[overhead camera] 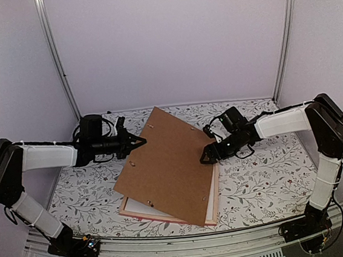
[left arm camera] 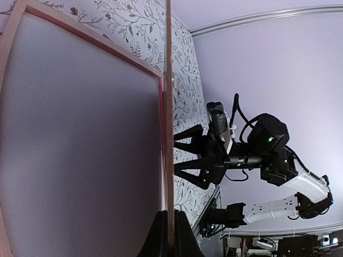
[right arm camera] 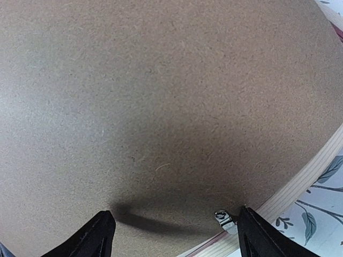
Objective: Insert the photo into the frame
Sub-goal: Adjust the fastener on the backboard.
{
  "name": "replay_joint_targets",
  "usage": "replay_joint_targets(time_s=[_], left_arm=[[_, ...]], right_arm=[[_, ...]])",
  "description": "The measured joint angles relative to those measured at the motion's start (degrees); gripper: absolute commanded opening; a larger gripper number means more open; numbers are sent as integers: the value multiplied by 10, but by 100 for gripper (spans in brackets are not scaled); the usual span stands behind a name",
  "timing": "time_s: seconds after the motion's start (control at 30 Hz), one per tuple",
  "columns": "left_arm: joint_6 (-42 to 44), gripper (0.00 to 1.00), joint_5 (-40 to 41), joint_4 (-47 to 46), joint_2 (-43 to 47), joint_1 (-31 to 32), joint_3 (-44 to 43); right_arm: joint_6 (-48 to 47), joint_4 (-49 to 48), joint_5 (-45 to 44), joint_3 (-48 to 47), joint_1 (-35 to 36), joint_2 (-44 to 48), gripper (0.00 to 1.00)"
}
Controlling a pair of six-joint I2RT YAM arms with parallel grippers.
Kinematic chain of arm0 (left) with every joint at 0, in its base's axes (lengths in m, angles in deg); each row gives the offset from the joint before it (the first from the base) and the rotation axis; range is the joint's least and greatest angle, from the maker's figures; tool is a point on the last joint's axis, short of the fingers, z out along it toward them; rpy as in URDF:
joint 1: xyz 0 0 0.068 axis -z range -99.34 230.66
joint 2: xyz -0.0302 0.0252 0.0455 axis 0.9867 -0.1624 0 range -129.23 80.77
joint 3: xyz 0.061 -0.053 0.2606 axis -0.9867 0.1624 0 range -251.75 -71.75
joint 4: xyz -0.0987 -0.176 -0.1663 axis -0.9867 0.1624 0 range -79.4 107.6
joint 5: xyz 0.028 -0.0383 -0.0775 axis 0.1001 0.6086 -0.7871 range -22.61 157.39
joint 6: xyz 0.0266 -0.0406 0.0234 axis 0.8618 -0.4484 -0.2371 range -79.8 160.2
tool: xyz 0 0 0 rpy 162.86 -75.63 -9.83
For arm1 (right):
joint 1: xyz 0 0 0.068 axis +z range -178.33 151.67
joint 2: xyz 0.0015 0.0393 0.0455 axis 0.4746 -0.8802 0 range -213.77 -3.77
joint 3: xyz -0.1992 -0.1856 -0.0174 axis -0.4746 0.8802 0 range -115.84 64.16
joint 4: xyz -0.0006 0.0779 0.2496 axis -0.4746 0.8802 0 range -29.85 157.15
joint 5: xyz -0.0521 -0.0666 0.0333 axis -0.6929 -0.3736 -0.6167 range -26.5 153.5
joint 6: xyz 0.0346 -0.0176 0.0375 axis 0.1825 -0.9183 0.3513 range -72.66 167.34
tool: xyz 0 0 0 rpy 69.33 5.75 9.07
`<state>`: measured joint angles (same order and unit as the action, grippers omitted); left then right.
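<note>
The plain brown hardboard backing (overhead camera: pixel 166 165) is tilted up over the pink frame (overhead camera: pixel 168 220), which lies flat on the table. My left gripper (overhead camera: pixel 141 142) is shut on the backing's left edge. In the left wrist view the backing shows edge-on (left arm camera: pixel 169 107) between the closed fingers (left arm camera: pixel 169 238). The frame's rim (left arm camera: pixel 80 32) surrounds a pale grey-white surface (left arm camera: pixel 80 150). My right gripper (overhead camera: pixel 204 157) is open just above the backing's right edge. In the right wrist view (right arm camera: pixel 177 233) the backing (right arm camera: pixel 161 96) fills the picture. The photo is hidden or out of view.
A small metal clip (right arm camera: pixel 225 220) sits at the backing's edge next to the frame's pale wood rim (right arm camera: pixel 305 182). White sheet edges (overhead camera: pixel 213 197) show inside the frame under the backing. The floral tablecloth (overhead camera: pixel 267 180) covers the table, with walls close on three sides.
</note>
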<state>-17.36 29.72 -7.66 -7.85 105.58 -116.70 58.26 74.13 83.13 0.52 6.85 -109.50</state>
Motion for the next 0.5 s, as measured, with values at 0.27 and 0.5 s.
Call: replay_joint_targets(time_s=[0.27,0.5], left_arm=[[3,0,4,2,1,0,0],[5,0,8,6,6,0,0]], right_arm=[[3,-14,18,8,-2,0,81],[10,-24,30,15,-3,0,80]])
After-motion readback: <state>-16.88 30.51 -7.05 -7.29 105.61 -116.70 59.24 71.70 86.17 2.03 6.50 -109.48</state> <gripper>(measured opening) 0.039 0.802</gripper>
